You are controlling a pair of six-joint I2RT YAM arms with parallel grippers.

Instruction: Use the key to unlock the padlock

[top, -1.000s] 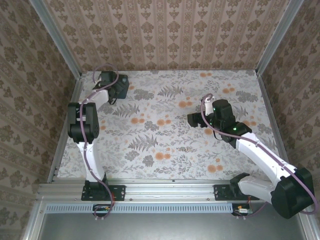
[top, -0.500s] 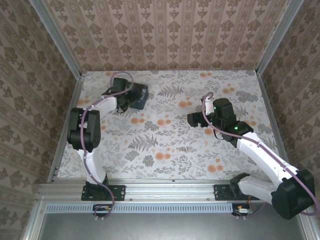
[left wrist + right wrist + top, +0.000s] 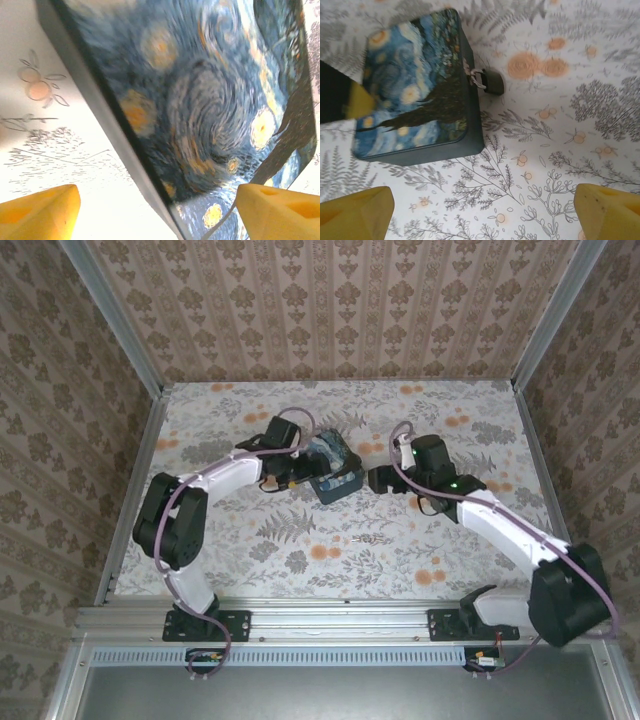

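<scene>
We saw the padlock [image 3: 493, 81] hooked to the clasp of the blue tin [image 3: 415, 85], lying on the tabletop [image 3: 600, 65] — right gripper [image 3: 482, 212] hung wide open above it, left gripper [image 3: 160, 210] spread wide at the tin, grip unclear.

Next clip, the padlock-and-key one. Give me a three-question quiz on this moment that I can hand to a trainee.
1. True or false: the padlock lies on the lid of the blue starry-print tin.
2. Pick one. The right gripper is: A) shut on the padlock; B) open, holding nothing; C) shut on the tin.
3. Which gripper is right at the tin?

Key
1. False: it lies on the table, beside the tin's side wall.
2. B.
3. The left gripper, with its fingers spread open.
</scene>
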